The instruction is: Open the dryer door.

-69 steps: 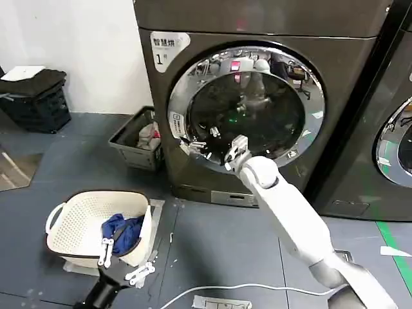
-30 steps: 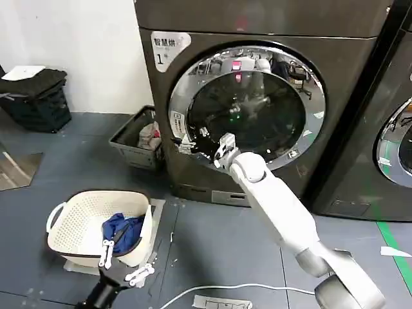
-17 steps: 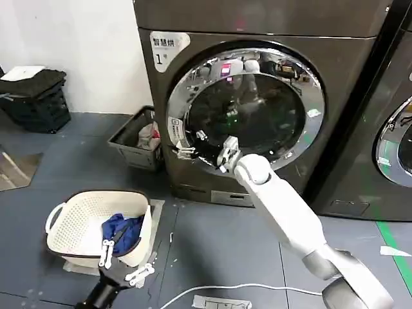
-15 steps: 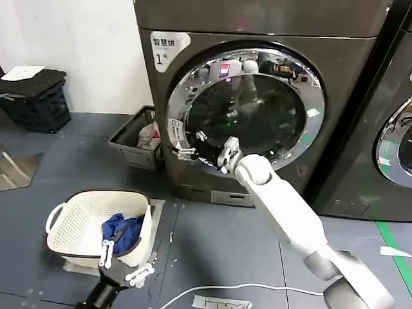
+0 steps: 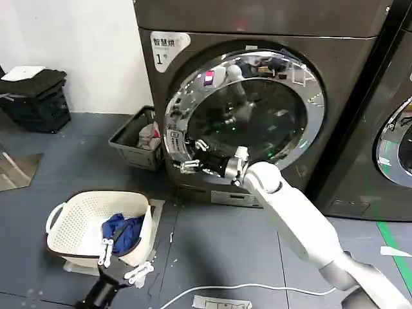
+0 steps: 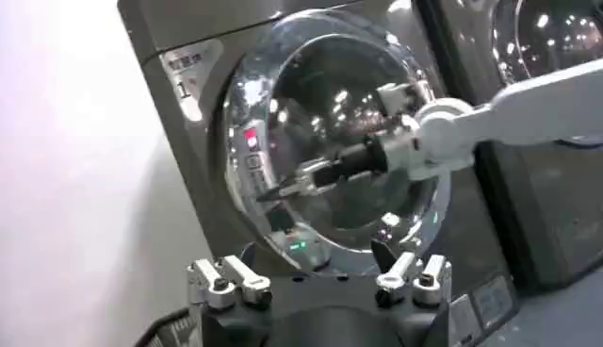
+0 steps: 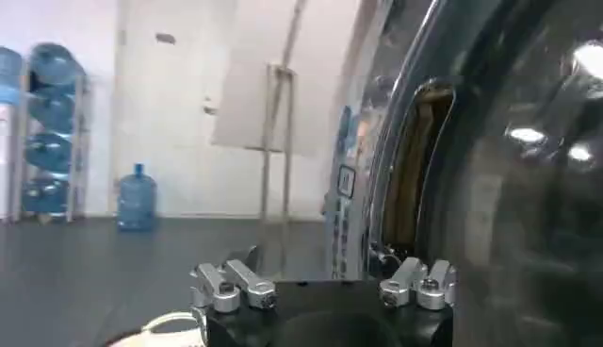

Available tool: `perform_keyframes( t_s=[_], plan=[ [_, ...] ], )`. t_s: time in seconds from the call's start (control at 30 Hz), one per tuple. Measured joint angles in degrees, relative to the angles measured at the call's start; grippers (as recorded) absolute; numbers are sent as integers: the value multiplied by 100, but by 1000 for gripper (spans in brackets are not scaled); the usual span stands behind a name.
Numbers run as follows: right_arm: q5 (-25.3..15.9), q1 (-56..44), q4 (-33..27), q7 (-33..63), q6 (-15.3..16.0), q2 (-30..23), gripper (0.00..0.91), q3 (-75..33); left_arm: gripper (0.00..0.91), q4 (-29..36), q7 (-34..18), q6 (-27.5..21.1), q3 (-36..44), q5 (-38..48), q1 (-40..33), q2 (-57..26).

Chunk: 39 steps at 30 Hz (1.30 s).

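Here the chrome-rimmed dryer door (image 5: 241, 119) stands slightly ajar, right gripper (image 5: 193, 156) spread at its left rim

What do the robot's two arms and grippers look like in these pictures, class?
The right arm is smooth, glossy white, with a rounded wrist joint and a black section before the right gripper, whose fingers are silver-white metal. The left gripper has pale metal fingers on a black base.

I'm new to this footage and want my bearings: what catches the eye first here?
First, the big round chrome-rimmed dryer door with dark glass, on the front of the dark bronze-grey dryer, its left edge swung slightly ajar. Next, the white right arm reaching up from lower right, its right gripper at the door's lower-left rim. At lower left, the left gripper hangs by a cream laundry basket.
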State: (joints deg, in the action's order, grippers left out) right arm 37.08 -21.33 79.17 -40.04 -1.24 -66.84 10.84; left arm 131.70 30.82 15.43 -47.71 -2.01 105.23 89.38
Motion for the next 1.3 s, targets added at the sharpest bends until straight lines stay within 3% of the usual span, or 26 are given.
perform_keyframes(
  t_s=[0.3,0.6,1.03,1.3],
  plan=[
    [253,-144,548,-137,41,434,907,105,907,-147,-3,-619,-526,824,-404,-409],
    [695,-232,1049,-700,-278,920,907,227,907,-523,19,-1125,-802,1648,-1132,-1073],
    [1175,-376,1444,-2054,-613,1676,907,131,907,-997,-160,-1626,-428,2215,-2242,-2132],
    [1306,-396,1374,-3030,-1022,1981,907,119,907,-1376,-213,-1758,30,2333,-2914,-2631]
  ],
)
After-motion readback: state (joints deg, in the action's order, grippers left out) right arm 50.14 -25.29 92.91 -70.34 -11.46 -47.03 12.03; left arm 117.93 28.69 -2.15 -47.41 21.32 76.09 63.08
